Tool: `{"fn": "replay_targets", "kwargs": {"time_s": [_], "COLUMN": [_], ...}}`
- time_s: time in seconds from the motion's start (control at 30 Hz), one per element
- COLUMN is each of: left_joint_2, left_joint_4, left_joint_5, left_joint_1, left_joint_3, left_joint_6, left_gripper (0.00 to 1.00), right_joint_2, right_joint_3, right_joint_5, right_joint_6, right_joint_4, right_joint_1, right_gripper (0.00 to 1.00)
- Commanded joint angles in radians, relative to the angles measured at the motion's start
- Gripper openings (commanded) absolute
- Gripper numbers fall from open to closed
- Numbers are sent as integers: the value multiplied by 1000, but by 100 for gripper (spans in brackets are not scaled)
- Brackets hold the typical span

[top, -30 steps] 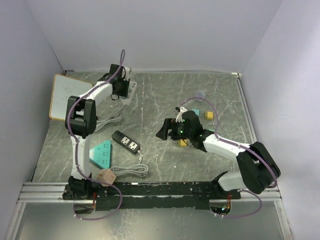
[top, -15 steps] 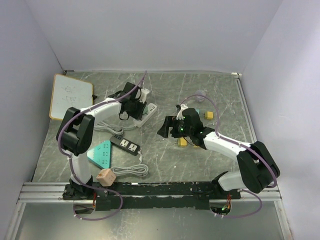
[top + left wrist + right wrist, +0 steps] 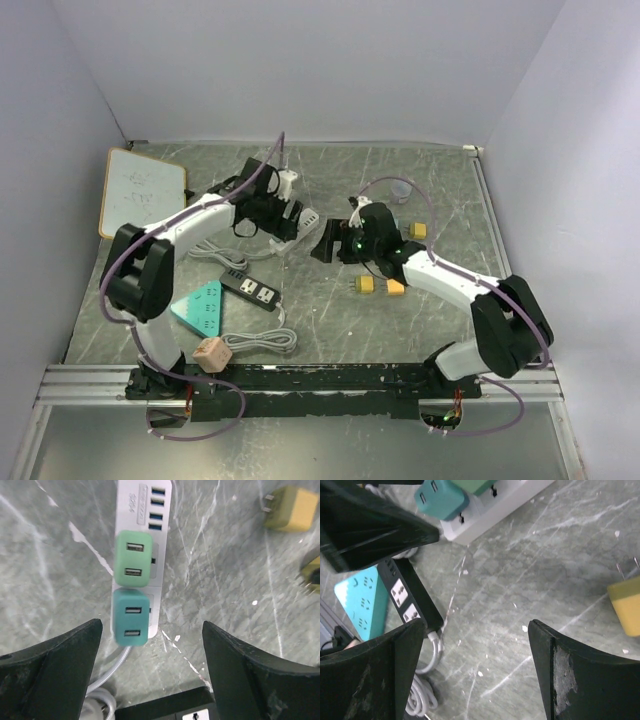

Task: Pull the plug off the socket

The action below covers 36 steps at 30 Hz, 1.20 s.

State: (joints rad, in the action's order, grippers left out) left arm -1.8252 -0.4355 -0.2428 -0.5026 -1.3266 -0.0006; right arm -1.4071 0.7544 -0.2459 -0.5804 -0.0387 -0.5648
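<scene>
A white socket strip point(image 3: 142, 510) lies on the table with two plugs in it: a light green one point(image 3: 132, 560) and a teal one point(image 3: 131, 617). My left gripper point(image 3: 152, 645) hovers open just above the strip's cable end, fingers either side and touching nothing. In the top view the strip point(image 3: 306, 220) sits mid-table between both grippers. My right gripper point(image 3: 475, 635) is open and empty, a short way from the teal plug point(image 3: 440, 497) and the strip point(image 3: 495, 507). It shows in the top view as the right gripper point(image 3: 330, 243).
A black socket strip point(image 3: 251, 285) with a coiled grey cable point(image 3: 255, 340) lies near the left arm, beside a teal triangular socket point(image 3: 203, 305) and a pink cube point(image 3: 212, 352). Yellow plugs point(image 3: 366, 286) lie loose at the right. A whiteboard point(image 3: 142, 190) rests at the far left.
The left arm carried the white strip from the back left toward the middle, then opened and let it go. The right gripper barely moved.
</scene>
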Motion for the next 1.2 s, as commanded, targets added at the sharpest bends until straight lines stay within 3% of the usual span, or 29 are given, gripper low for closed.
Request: {"fn": "replay_targets", "kwargs": {"time_s": [0.0, 0.1, 0.37, 0.57, 0.87, 1.0, 1.17], "left_joint_2": [119, 169, 254, 261, 250, 241, 217], "left_joint_4": [6, 23, 15, 11, 17, 24, 21], "left_joint_5": [-31, 24, 383, 356, 285, 247, 217], "left_joint_1": [58, 92, 150, 168, 190, 191, 192], "left_joint_3": [-13, -2, 14, 11, 11, 15, 10], "left_joint_6": [-28, -64, -196, -224, -234, -229, -225], "left_gripper": [94, 94, 95, 95, 93, 93, 92], "right_joint_2": [-73, -152, -393, -525, -661, -685, -671], "right_joint_3": [98, 184, 501, 632, 739, 767, 740], "right_joint_5": [46, 84, 213, 324, 427, 442, 449], "right_joint_6": [-57, -122, -311, -510, -551, -528, -517], "right_joint_4": [52, 107, 236, 295, 338, 344, 343], "right_joint_1": [-1, -11, -118, -174, -192, -191, -189], "right_gripper": [84, 82, 81, 79, 72, 64, 43]}}
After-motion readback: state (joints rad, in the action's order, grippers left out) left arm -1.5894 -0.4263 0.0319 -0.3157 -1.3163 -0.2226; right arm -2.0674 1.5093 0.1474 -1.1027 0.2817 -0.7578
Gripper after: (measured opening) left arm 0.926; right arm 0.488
